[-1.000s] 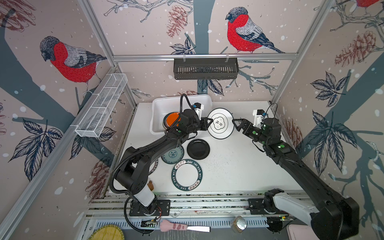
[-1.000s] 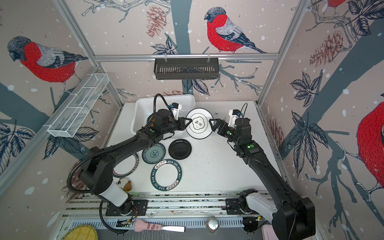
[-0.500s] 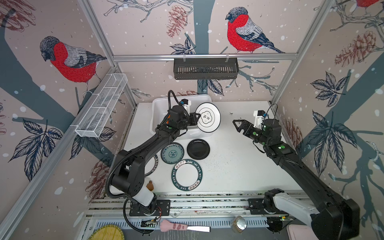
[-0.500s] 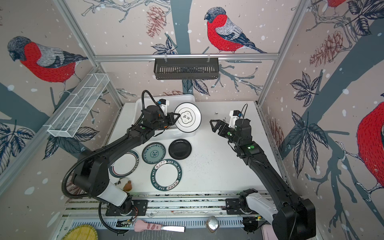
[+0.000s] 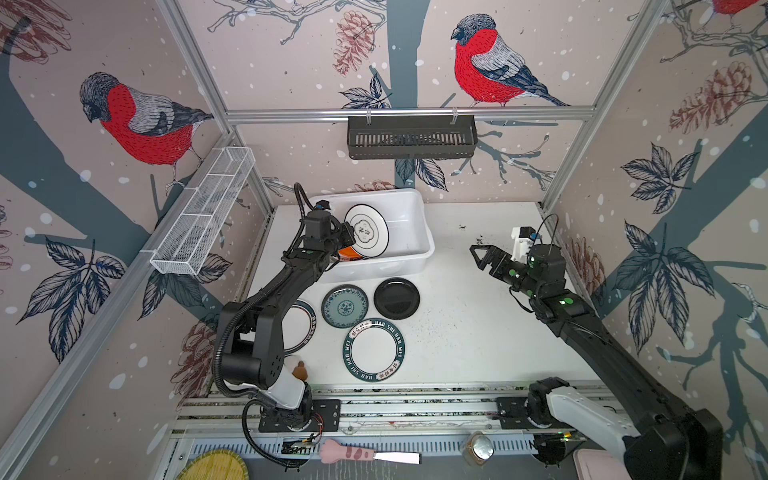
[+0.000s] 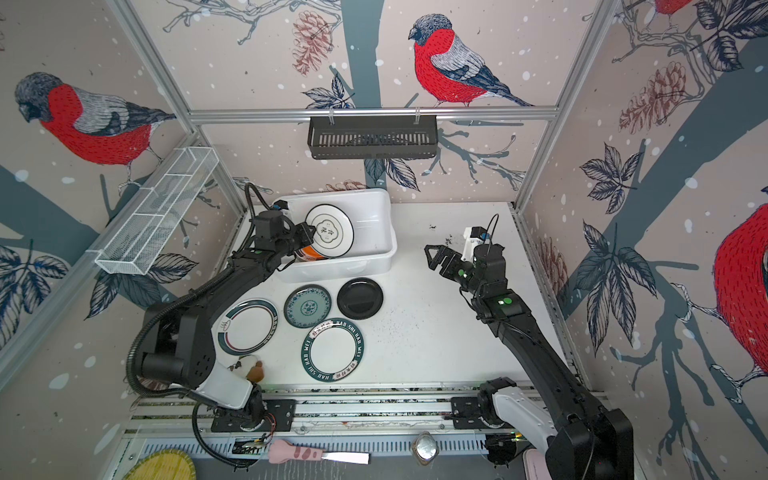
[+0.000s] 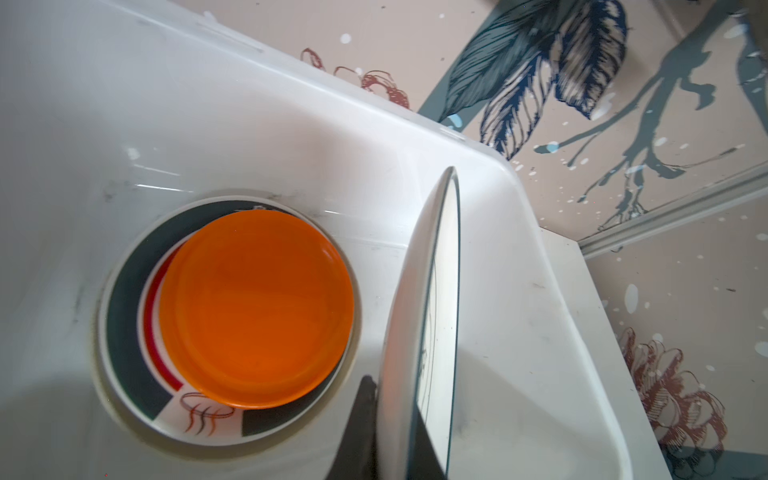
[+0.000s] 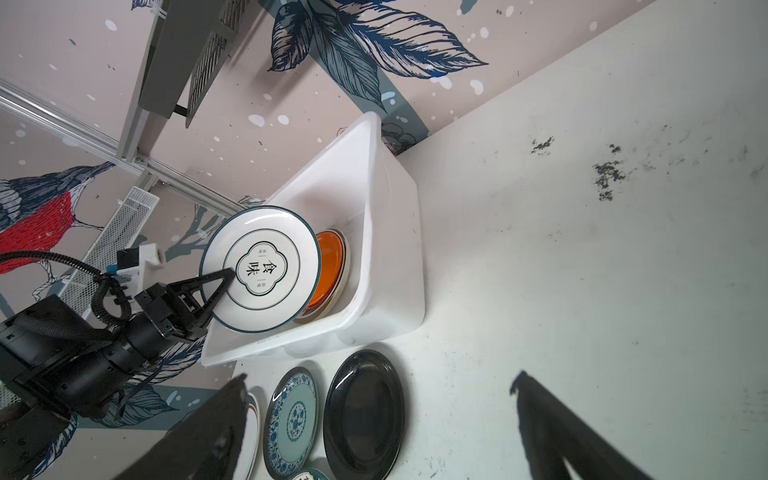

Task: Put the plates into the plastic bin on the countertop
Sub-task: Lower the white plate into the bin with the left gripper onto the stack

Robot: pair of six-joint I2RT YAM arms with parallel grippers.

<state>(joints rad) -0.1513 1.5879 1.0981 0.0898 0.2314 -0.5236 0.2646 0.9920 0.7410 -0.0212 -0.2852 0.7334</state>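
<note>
Left tool (image 5: 348, 240): grips cream plate (image 5: 368, 235) on edge
Place: over plastic bin (image 5: 409, 216), beside orange plate (image 7: 257, 307)
Right tool (image 5: 478, 257): spread, empty

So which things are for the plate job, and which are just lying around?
For the job: white plate in the left gripper; orange plate and banded plate inside the plastic bin; patterned teal plate, black plate, lettered plate and teal-rimmed plate on the countertop.
Just lying about: black basket, wire rack, yellow mat, pink-handled tool.
</note>
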